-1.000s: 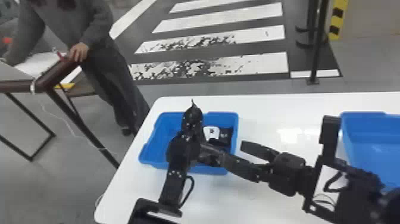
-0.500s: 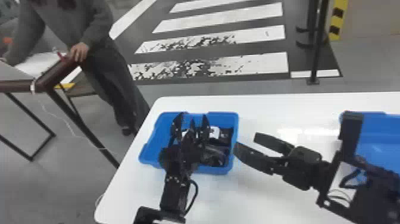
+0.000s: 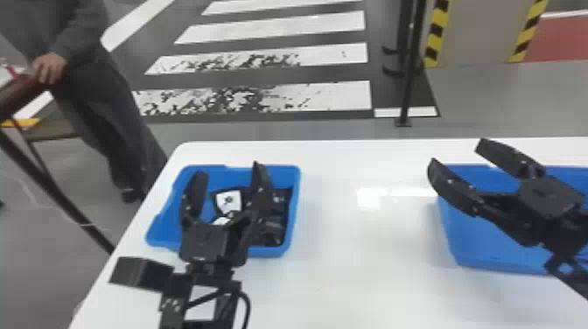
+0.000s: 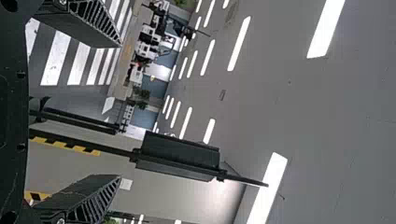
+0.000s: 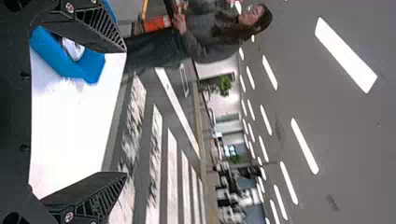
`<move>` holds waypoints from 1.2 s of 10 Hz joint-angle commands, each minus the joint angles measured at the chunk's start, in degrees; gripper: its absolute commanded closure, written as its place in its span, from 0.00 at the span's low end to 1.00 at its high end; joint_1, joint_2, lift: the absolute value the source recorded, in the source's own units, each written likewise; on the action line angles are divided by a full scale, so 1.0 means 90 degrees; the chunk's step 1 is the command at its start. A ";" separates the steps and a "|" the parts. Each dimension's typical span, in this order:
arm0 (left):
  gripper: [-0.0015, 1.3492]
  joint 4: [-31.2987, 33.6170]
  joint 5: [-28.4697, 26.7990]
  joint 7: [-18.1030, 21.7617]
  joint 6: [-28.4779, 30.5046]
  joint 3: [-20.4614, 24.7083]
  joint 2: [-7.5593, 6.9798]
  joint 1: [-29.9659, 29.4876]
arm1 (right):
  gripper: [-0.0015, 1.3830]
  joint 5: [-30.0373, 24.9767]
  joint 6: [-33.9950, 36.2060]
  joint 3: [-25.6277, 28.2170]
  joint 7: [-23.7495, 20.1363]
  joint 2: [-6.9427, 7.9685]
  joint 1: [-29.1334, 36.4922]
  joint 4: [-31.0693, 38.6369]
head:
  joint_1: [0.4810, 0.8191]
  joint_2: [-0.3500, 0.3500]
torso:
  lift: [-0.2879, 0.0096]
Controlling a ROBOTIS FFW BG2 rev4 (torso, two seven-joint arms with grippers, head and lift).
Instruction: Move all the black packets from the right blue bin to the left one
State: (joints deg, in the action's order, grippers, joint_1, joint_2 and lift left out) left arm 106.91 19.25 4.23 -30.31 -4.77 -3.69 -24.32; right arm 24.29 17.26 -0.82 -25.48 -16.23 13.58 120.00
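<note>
The left blue bin [image 3: 166, 227] holds several black packets [image 3: 278, 214], one with a white label, in its right half. Above this bin my left gripper [image 3: 227, 168] stands open with nothing between its fingers; in the left wrist view the left gripper [image 4: 120, 111] is also spread. My right gripper [image 3: 457, 151] is open and empty over the left part of the right blue bin [image 3: 481, 253], hiding some of it. In the right wrist view the right gripper [image 5: 126, 112] has its two fingers wide apart, with the left bin [image 5: 60, 58] beyond one of them.
Both bins rest on a white table [image 3: 363, 271], whose left edge runs just beside the left bin. A dark pole [image 3: 411, 65] stands on the floor behind the table. Another table with a brown edge [image 3: 22, 94] is at the far left.
My left gripper's fingers have spread wider over the left bin. The right gripper has moved right, away from the left bin to the right one. The head view has shifted, showing more on the right.
</note>
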 commanded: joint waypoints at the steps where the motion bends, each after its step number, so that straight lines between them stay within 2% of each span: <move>1: 0.00 0.0910 -0.0209 0.0037 0.0648 0.0175 0.0088 -0.0750 | 0.07 -0.0490 -0.0403 0.0725 0.0009 0.0114 0.0756 0.0674 | 0.63 0.66 | 0.50; 2: 0.00 0.1145 -0.0552 0.0057 0.0820 0.0302 0.0156 -0.1063 | 0.07 -0.0693 -0.0497 0.1195 0.0009 0.0241 0.1381 0.1221 | 0.63 0.60 | 0.50; 3: 0.00 0.1504 -0.0856 0.0155 0.1445 0.0416 0.0205 -0.1235 | 0.07 -0.0934 -0.0544 0.1665 0.0067 0.0436 0.1991 0.1721 | 0.63 0.57 | 0.50; 4: 0.00 0.1770 -0.1097 0.0448 0.2070 0.0619 0.0244 -0.1313 | 0.07 -0.1048 -0.0700 0.1906 0.0185 0.0602 0.2444 0.2018 | 0.63 0.51 | 0.50; 5: 0.00 0.2207 -0.1580 0.1014 0.3586 0.0987 0.0283 -0.1313 | 0.07 -0.1112 -0.0716 0.1982 0.0233 0.0671 0.2662 0.2081 | 0.63 0.44 | 0.50; 6: 0.26 0.2160 -0.1719 0.0848 0.2945 0.0987 0.0332 -0.1406 | 0.07 -0.1112 -0.0716 0.1957 0.0272 0.0710 0.2756 0.1956 | 0.63 0.40 | 0.50; 7: 0.39 0.2082 -0.1910 0.0584 0.2726 0.0975 0.0400 -0.1469 | 0.07 -0.1137 -0.0606 0.1957 0.0282 0.0768 0.2756 0.1846 | 0.63 0.41 | 0.50; 9: 0.34 0.2051 -0.1846 0.0389 0.2555 0.0987 0.0420 -0.1594 | 0.07 -0.1226 -0.0419 0.1919 0.0282 0.0768 0.2741 0.1862 | 0.63 0.43 | 0.50; 12: 0.34 0.2051 -0.1669 0.0164 0.2258 0.1038 0.0426 -0.1781 | 0.07 -0.1239 -0.0356 0.1855 0.0311 0.0768 0.2756 0.1893 | 0.63 0.47 | 0.50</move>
State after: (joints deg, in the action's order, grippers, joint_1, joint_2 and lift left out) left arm 125.36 3.92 5.73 -9.52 4.54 0.00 -40.05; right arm 13.13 13.82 15.95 -22.64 -9.31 38.29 136.97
